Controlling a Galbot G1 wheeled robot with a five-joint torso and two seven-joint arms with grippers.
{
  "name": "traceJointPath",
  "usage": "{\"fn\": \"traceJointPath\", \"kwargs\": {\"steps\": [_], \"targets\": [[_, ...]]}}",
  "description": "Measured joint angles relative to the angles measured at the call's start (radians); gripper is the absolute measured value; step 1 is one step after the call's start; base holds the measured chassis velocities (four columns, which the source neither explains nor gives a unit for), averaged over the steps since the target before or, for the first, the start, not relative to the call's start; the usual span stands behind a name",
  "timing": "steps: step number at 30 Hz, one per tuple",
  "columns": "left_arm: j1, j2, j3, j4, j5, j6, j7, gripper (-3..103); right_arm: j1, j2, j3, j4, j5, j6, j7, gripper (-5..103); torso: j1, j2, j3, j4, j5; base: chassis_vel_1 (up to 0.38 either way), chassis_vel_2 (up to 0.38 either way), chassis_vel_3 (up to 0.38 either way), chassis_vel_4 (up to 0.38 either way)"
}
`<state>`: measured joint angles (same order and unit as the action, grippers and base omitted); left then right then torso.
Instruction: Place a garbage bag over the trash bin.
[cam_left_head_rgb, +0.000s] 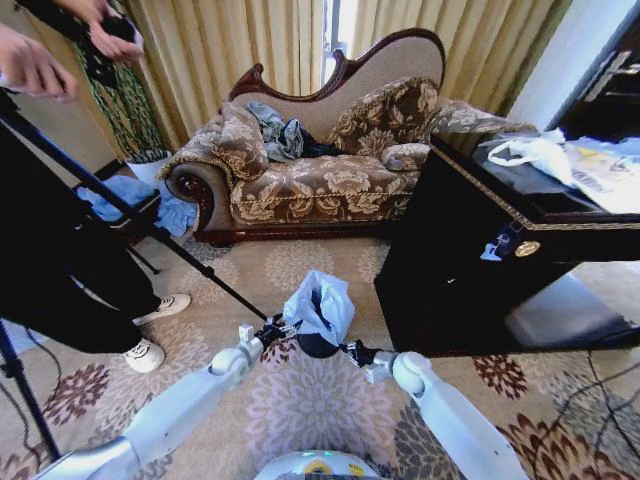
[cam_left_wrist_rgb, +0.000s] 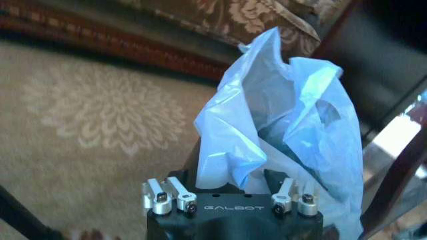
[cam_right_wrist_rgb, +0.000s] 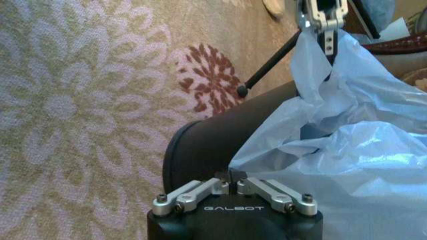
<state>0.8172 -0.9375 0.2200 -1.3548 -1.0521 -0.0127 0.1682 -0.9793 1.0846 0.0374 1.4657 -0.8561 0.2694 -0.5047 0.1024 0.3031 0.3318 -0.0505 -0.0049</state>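
Floral-patterned carpet (cam_left_head_rgb: 300, 400) carries the trash bin (cam_left_head_rgb: 318, 346) at centre, sofa (cam_left_head_rgb: 310, 180) at twelve o'clock, black cabinet (cam_left_head_rgb: 470, 270) at two, tripod leg (cam_left_head_rgb: 150, 232) at ten.

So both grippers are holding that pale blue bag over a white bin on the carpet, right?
Not quite: the bin is black, not white, as the right wrist view shows. Only the right gripper holds the pale blue bag over it on the carpet.

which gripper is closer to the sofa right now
Left. The left gripper sits on the garbage bag's left side; the right gripper is farther back.
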Motion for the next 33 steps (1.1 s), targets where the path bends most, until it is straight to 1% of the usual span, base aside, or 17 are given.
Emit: {"fn": "traceJointPath", "kwargs": {"steps": [2, 3, 4, 5, 6, 9, 10, 12, 13, 15, 16, 17, 18, 19, 21, 24, 33], "targets": [[0.0, -0.005, -0.012, 0.004, -0.039, 0.028, 0.014, 66, -0.003, -0.003, 0.001, 0.002, 0.001, 0.002, 0.002, 0, 0.0, 0.0, 0.0, 0.0, -0.0001, 0.0, 0.0, 0.0, 0.0], [0.003, -0.003, -0.014, 0.003, -0.046, 0.032, 0.019, 66, -0.004, -0.004, 0.001, 0.002, 0.002, 0.003, 0.003, 0, 0.0, 0.0, 0.0, 0.0, 0.0, 0.0, 0.0, 0.0, 0.0], [0.008, 0.003, -0.015, -0.001, -0.053, 0.038, 0.031, 61, -0.005, -0.005, 0.001, 0.002, 0.004, 0.004, 0.004, 0, 0.0, 0.0, 0.0, 0.0001, -0.0001, 0.0, 0.0, 0.0, 0.0], [0.015, 0.011, -0.016, -0.007, -0.057, 0.04, 0.042, 56, -0.006, -0.005, 0.001, 0.002, 0.005, 0.006, 0.005, 0, 0.0, 0.0, 0.0, 0.0001, -0.0001, 0.0, 0.0, 0.0, 0.0], [0.015, 0.011, -0.016, -0.007, -0.057, 0.04, 0.042, 56, -0.006, -0.005, 0.001, 0.002, 0.005, 0.006, 0.005, 0, 0.0, 0.0, 0.0, 0.0001, -0.0001, 0.0, 0.0, 0.0, 0.0], [0.037, 0.037, -0.03, -0.036, -0.069, 0.043, 0.074, 40, -0.003, -0.004, -0.007, -0.001, 0.007, 0.009, 0.007, 0, 0.0, 0.0, 0.0, 0.0001, -0.0001, 0.0, 0.0, 0.0, 0.0], [0.037, 0.037, -0.03, -0.036, -0.069, 0.043, 0.074, 40, -0.003, -0.004, -0.007, -0.001, 0.007, 0.009, 0.007, 0, 0.0, 0.0, 0.0, 0.0001, -0.0001, 0.0, 0.0, 0.0, 0.0], [0.046, 0.052, -0.046, -0.048, -0.08, 0.047, 0.098, 28, 0.004, 0.001, -0.011, -0.006, 0.009, 0.01, 0.009, 0, 0.0, 0.0, 0.0, 0.0002, 0.0002, 0.0, 0.0, 0.0, 0.0], [0.046, 0.052, -0.046, -0.048, -0.08, 0.047, 0.098, 28, 0.004, 0.001, -0.011, -0.006, 0.009, 0.01, 0.009, 0, 0.0, 0.0, 0.0, 0.0002, 0.0002, 0.0, 0.0, 0.0, 0.0], [0.048, 0.052, -0.054, -0.038, -0.089, 0.048, 0.103, 18, 0.008, 0.006, -0.015, -0.014, 0.009, 0.012, 0.011, 0, 0.0, 0.0, 0.0, 0.0002, -0.0002, 0.0, 0.0, 0.0, 0.0], [0.048, 0.052, -0.054, -0.038, -0.089, 0.048, 0.103, 18, 0.008, 0.006, -0.015, -0.014, 0.009, 0.012, 0.011, 0, 0.0, 0.0, 0.0, 0.0002, -0.0002, 0.0, 0.0, 0.0, 0.0], [0.048, 0.05, -0.055, -0.033, -0.09, 0.048, 0.103, 12, 0.009, 0.008, -0.016, -0.016, 0.009, 0.013, 0.012, 0, 0.0, 0.0, 0.0, 0.0002, -0.0001, 0.0, 0.0, 0.0, 0.0], [0.049, 0.048, -0.057, -0.027, -0.092, 0.049, 0.103, 12, 0.009, 0.01, -0.016, -0.018, 0.008, 0.015, 0.012, 0, 0.0, 0.0, 0.0, 0.0001, 0.0, 0.0, 0.0, 0.0, 0.0], [0.052, 0.047, -0.057, -0.022, -0.095, 0.05, 0.103, 3, 0.007, 0.011, -0.016, -0.021, 0.007, 0.016, 0.014, 0, 0.0, 0.0, 0.0, 0.0001, -0.0002, 0.0, 0.0, 0.0, 0.0], [0.054, 0.046, -0.057, -0.018, -0.095, 0.05, 0.103, 3, 0.005, 0.012, -0.016, -0.023, 0.007, 0.017, 0.015, 0, 0.0, 0.0, 0.0, 0.0001, -0.0001, 0.0, 0.0, 0.0, 0.0], [0.055, 0.041, -0.054, 0.002, -0.092, 0.05, 0.102, 0, 0.003, 0.015, -0.014, -0.034, 0.005, 0.022, 0.02, 0, 0.0, 0.0, 0.0, 0.0001, 0.0, 0.0, 0.0, 0.0, 0.0], [0.037, 0.024, -0.04, 0.064, -0.063, 0.048, 0.102, 0, 0.007, 0.025, -0.014, -0.051, 0.0, 0.026, 0.029, 0, 0.0, 0.0, 0.0, 0.0001, -0.0001, 0.0, 0.0, 0.0, 0.0]]}}
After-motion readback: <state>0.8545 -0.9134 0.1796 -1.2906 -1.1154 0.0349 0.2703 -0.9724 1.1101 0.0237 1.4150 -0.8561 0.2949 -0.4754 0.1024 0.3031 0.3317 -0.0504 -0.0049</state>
